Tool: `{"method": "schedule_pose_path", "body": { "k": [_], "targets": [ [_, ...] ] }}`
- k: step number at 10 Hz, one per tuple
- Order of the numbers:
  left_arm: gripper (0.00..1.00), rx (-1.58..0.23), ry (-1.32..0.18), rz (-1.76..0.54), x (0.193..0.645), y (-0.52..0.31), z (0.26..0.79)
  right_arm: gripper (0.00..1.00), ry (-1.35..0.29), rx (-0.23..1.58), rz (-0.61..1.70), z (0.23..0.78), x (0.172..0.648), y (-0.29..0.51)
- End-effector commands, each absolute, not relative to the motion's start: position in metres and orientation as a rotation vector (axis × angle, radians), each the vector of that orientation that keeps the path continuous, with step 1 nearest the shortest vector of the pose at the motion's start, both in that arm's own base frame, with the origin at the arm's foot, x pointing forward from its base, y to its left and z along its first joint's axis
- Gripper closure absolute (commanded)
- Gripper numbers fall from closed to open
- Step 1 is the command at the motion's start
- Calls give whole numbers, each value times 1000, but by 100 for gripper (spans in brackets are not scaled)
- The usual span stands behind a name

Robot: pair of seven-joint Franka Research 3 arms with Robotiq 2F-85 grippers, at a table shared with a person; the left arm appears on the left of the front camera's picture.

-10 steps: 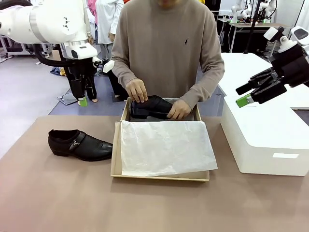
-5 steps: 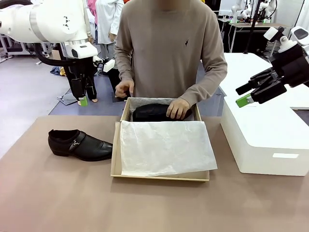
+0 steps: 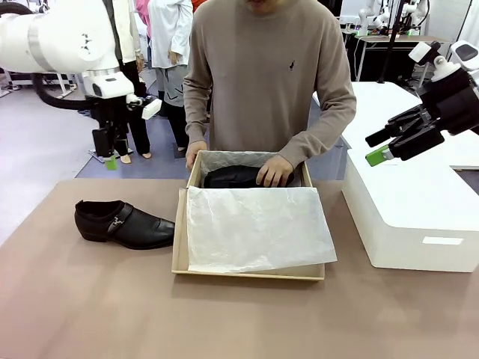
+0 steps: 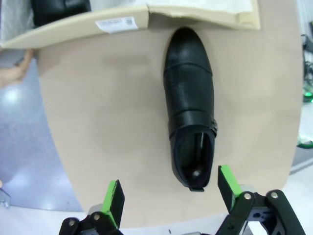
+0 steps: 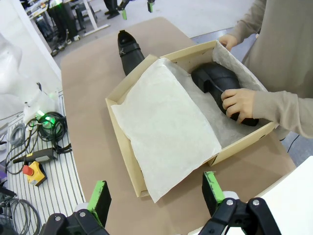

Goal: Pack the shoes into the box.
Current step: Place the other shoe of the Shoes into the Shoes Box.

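Shoes, both in glossy black leather with pointed toes, are lying well apart from each other. The left gripper is hanging above the table edge with its green-padded fingers spread wide and gripping nothing. Straight out beyond the gap between them, one shoe is lying flat on the matte brown table. Its heel opening is facing the fingertips, and a small metal buckle is glinting on its side. Its toe is pointing away from the fingers, ending just beside the tan cardboard box.

The right gripper is also holding its fingers wide with nothing between them. Just past its fingertips a crinkled white tissue sheet is draping over the near part of the box. Farther out, the second shoe is lying inside the box at the end farthest from the fingers. The person's hand is resting on that shoe, while the other hand is touching the box's far corner. From the front, a smooth white box is sitting below this gripper.
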State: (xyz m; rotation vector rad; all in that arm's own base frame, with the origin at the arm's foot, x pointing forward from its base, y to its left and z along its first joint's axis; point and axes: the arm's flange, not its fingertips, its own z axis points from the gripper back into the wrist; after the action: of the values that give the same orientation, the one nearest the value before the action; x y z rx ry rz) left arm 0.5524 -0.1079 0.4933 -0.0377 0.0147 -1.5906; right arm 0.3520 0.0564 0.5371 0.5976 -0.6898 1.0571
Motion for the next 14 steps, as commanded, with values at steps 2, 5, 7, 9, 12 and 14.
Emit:
{"method": "schedule_pose_path", "body": {
  "k": [2, 5, 7, 9, 12, 14],
  "targets": [
    [0, -11, 3, -1586, 523, -81, 476, 0, -724, 618, 1071, 537, 356, 58],
    [0, 55, -14, -1565, 522, -72, 455, 0, -724, 618, 1071, 537, 356, 58],
    [0, 74, -19, -1572, 527, -71, 441, 0, -724, 618, 1071, 537, 356, 58],
    [0, 54, -8, -1534, 530, -67, 426, 0, -724, 618, 1071, 537, 356, 58],
    [0, 33, -5, -1556, 534, -70, 426, 0, -724, 618, 1071, 537, 356, 58],
    [0, 33, -5, -1556, 534, -70, 426, 0, -724, 618, 1071, 537, 356, 58]
  ]
}}
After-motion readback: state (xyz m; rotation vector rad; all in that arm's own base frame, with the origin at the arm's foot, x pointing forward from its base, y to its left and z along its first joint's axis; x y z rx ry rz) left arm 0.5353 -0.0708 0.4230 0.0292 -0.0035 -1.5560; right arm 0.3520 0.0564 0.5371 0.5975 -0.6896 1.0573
